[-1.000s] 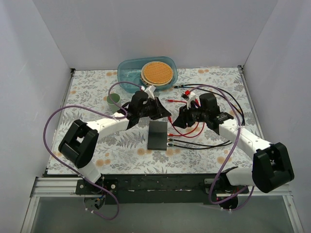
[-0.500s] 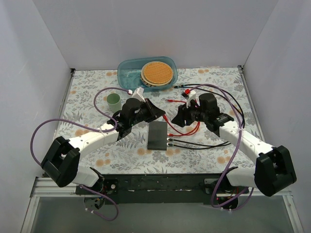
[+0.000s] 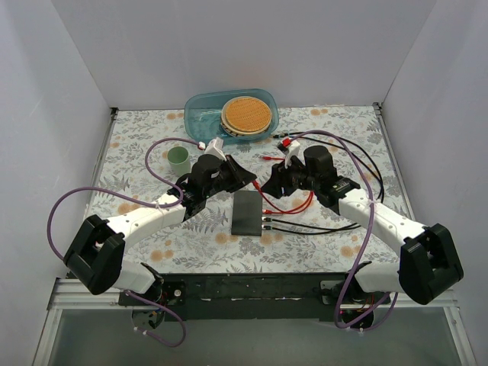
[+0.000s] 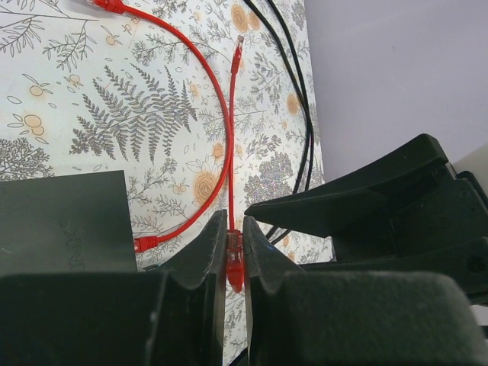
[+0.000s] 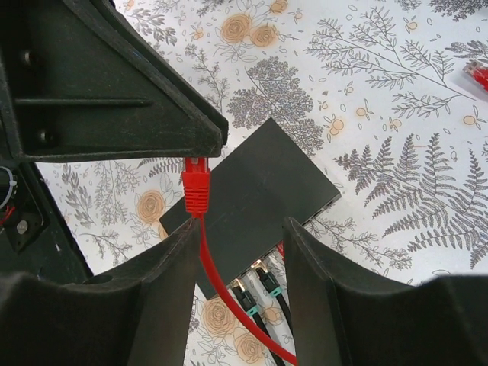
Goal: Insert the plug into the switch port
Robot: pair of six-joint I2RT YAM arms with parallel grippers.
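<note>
One red plug in left pincer, clearest from wrists

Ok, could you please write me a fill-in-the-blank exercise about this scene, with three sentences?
1. The left gripper is shut on a ___ plug.
2. The jaws of the right gripper stand ___.
3. ___ black cables are plugged into the switch.

Missing words: red; open; two.
</note>
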